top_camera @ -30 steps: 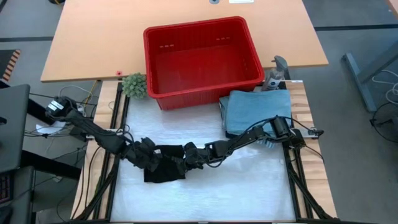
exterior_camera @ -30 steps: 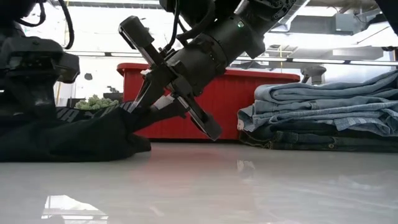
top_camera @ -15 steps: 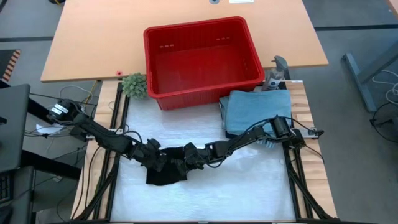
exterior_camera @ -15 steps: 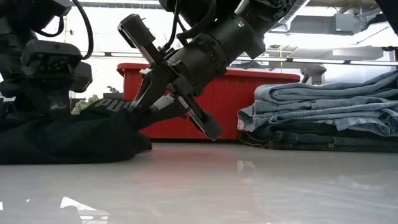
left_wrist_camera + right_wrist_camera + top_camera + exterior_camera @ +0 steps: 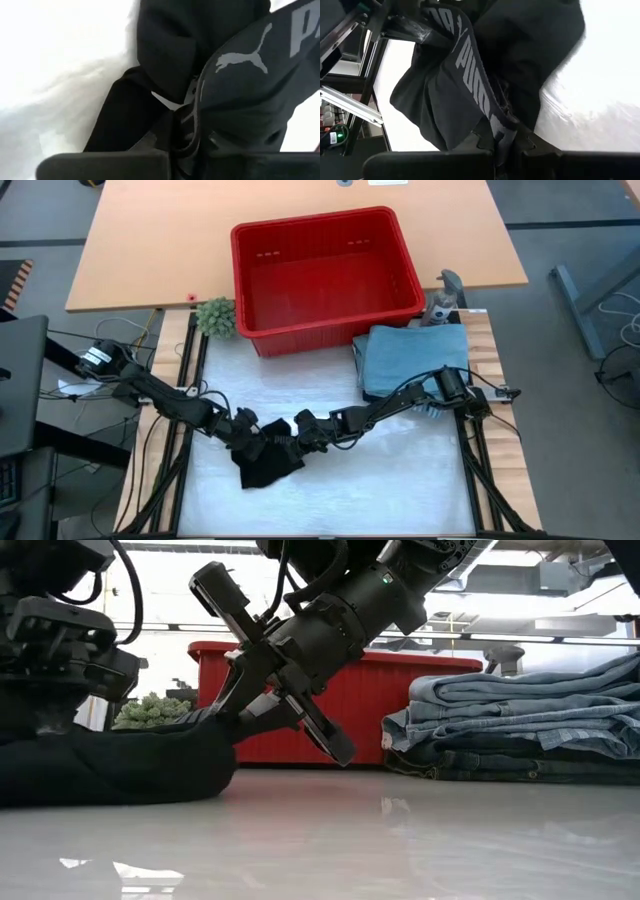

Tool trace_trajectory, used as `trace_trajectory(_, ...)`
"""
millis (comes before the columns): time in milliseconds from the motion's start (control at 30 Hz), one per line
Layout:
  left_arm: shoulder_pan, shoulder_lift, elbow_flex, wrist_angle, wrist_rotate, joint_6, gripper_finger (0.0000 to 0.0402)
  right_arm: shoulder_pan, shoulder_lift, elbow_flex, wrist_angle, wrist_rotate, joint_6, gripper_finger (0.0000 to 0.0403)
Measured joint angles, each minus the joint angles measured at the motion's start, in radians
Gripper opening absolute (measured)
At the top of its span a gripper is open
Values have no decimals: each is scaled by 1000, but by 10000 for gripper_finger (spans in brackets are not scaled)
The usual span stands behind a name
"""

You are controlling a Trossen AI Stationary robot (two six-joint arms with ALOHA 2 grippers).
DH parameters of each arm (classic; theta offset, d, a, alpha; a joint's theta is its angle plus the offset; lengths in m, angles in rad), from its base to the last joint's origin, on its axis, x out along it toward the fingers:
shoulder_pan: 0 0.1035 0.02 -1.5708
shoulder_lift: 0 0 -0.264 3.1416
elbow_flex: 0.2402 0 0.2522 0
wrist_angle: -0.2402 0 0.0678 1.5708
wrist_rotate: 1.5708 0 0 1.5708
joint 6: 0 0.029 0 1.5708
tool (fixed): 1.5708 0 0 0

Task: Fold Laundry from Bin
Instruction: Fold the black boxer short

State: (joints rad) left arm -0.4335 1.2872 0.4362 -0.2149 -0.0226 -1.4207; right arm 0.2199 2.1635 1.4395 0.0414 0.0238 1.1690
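Both sets of jaws are clenched on one black garment (image 5: pixel 268 465) lying on the white work surface (image 5: pixel 400 480) near the table's front. Left gripper (image 5: pixel 258 445): reaches in from the left side of the high view and pinches the garment's left part; in the left wrist view its fingers (image 5: pixel 170 145) close on dark cloth bearing a grey leaping-cat logo. Right gripper (image 5: pixel 302 432): extends from the right side of the high view, low over the surface, and grips the same garment at its right edge; in the right wrist view its fingers (image 5: pixel 485 140) close on a grey lettered waistband (image 5: pixel 475 85). In the low view the right gripper (image 5: pixel 232 712) slants down to the cloth, whose bulk (image 5: pixel 110 765) rests on the surface beneath the left arm.

Red bin (image 5: pixel 325 310): stands at the back of the work area, partly on the wooden tabletop (image 5: pixel 150 240), well apart from both grippers; what shows of its floor is bare. Folded laundry: a stack of light blue denim pieces (image 5: pixel 412 355) lies just beside the bin's right front corner, seen in the low view as layered folds (image 5: pixel 520 725). Small green plant (image 5: pixel 216 316): sits just beside the bin's left front corner.
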Motion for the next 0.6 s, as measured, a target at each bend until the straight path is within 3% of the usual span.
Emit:
trace_trajectory(200,0,2,33,-14,54,22,3,0,0,0,0,0,-3,35)
trace_trajectory(600,-1,2,150,-103,45,64,2,0,-1,54,5,-39,-79,35)
